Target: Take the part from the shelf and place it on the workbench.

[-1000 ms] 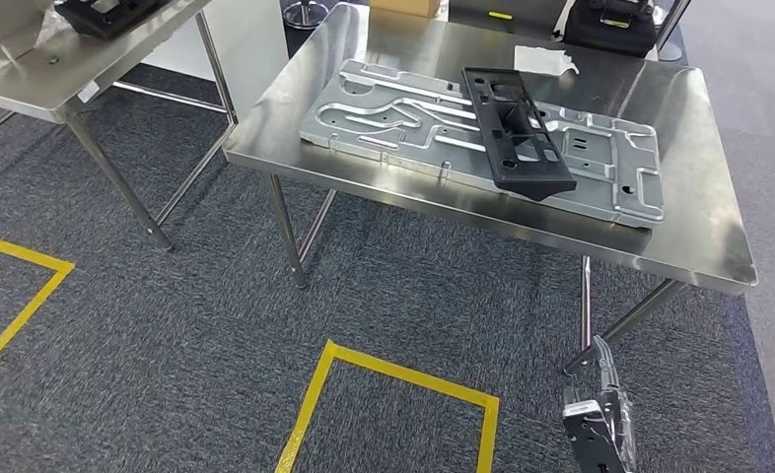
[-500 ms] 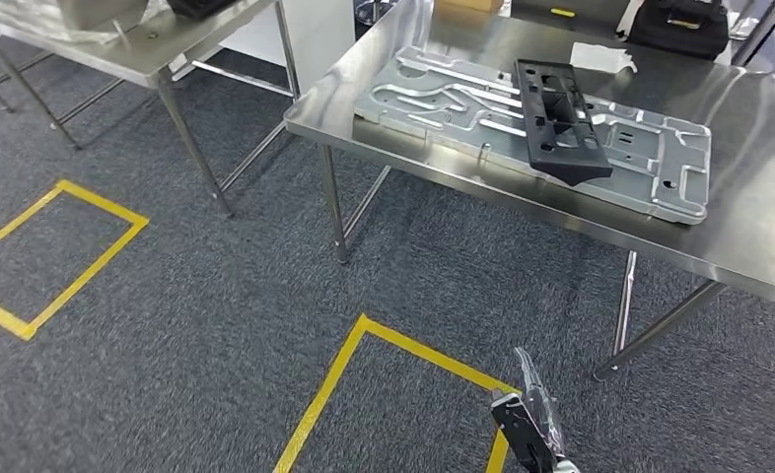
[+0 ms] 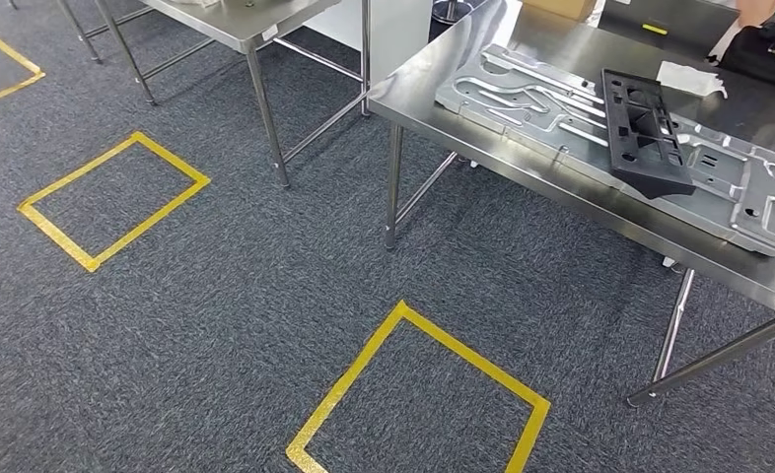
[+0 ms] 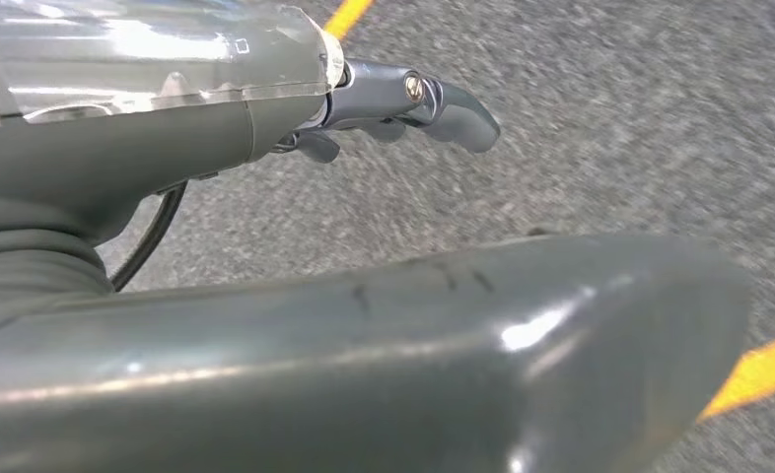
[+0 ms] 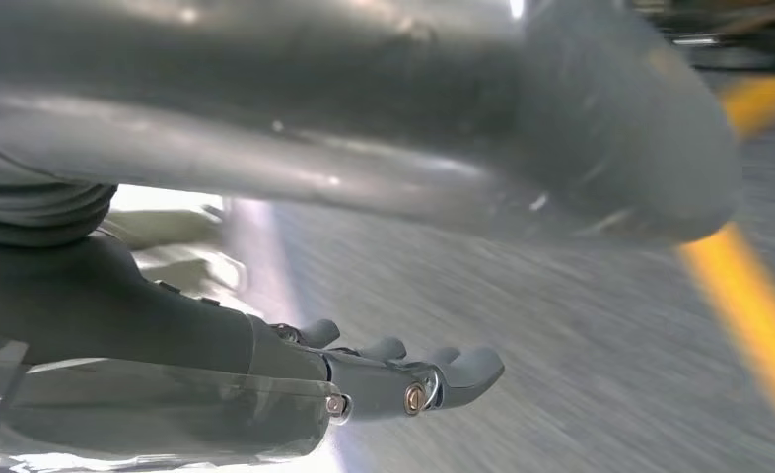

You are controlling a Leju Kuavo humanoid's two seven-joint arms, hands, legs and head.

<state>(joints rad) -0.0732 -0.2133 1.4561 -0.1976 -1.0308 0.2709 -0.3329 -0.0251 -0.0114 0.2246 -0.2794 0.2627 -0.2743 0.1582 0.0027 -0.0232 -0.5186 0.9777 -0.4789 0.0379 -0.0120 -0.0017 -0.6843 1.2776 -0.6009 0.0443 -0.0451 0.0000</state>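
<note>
A black plastic frame part lies across a machined silver plate on the steel workbench at the upper right of the head view. My left hand hangs over grey carpet, its fingers apart from the thick thumb, with nothing in it. My right hand also hangs over the carpet near a yellow line. Its fingers are stretched out away from the thumb and it holds nothing. Both hands are far from the part.
A second steel table stands at the upper left. Yellow tape squares mark the grey carpet. A white cloth, a black bag and a cardboard box lie at the workbench's far side.
The camera has turned, so the whole scene has slid to the right and more floor shows at the left. My right hand has dropped out of the head view's lower edge.
</note>
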